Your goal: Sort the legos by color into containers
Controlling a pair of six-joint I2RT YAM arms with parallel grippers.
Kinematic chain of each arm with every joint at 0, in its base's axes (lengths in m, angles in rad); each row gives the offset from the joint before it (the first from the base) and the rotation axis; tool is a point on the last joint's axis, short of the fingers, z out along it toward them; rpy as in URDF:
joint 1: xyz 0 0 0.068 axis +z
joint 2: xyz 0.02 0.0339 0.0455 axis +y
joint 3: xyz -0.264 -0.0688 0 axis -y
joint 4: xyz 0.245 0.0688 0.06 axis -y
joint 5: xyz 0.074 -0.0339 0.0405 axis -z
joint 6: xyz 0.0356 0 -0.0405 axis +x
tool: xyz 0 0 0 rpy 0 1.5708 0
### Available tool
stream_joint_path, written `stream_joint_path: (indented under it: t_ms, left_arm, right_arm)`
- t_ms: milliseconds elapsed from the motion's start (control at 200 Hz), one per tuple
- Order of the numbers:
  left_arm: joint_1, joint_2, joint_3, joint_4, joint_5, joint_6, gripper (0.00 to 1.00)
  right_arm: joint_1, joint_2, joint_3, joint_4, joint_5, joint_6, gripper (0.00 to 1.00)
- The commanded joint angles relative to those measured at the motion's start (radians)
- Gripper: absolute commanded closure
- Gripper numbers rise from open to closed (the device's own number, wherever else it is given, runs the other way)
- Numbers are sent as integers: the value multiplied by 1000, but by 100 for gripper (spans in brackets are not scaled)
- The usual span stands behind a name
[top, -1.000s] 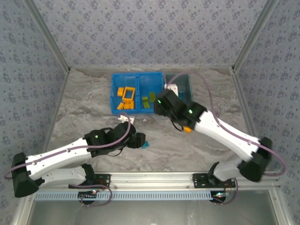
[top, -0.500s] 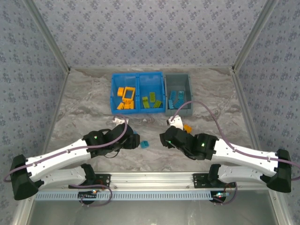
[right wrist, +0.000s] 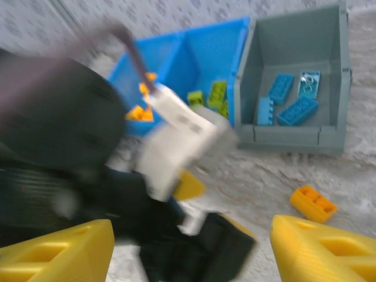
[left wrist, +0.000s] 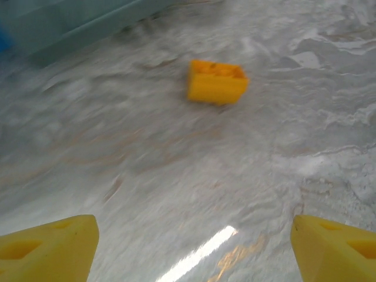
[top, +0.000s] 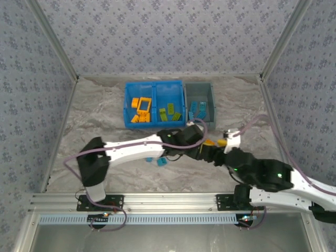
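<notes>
Fingers (left wrist: 47, 245) of the left gripper (left wrist: 194, 230) stood wide, empty. A small orange plastic brick (left wrist: 216, 81) lay ahead on bare marbled table (left wrist: 147, 176), apart from the grey rectangular plastic bin (left wrist: 76, 26) and its near edge. The right gripper (right wrist: 191, 235) stood wide too.

Showing as a grey marbled surface (top: 105, 121), carrying a blue 2-compartment bin (top: 152, 125) at the far end with a grey bin (top: 198, 86) just beside it. Also bearing 1 loose orange brick (left wrist: 216, 81) in front of the grey bin and 2 light blue bricks (top: 161, 161) nearer the middle.
</notes>
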Motion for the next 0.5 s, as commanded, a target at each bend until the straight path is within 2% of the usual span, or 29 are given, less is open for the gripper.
stream_joint_path:
  t_ms: [0, 155, 190, 495]
  left_arm:
    - [-9, 123, 89, 27, 5, 151, 12]
    - [-8, 266, 212, 10, 29, 186, 6]
    - [-8, 288, 231, 9, 34, 185, 1]
    - [5, 451, 413, -71, -7, 172, 1]
  right_arm:
    - [7, -93, 47, -12, -45, -62, 24]
    - [6, -178, 85, -67, -48, -67, 21]
    - [6, -187, 93, -87, -39, -58, 20]
    - [6, -201, 111, -128, -18, -38, 19]
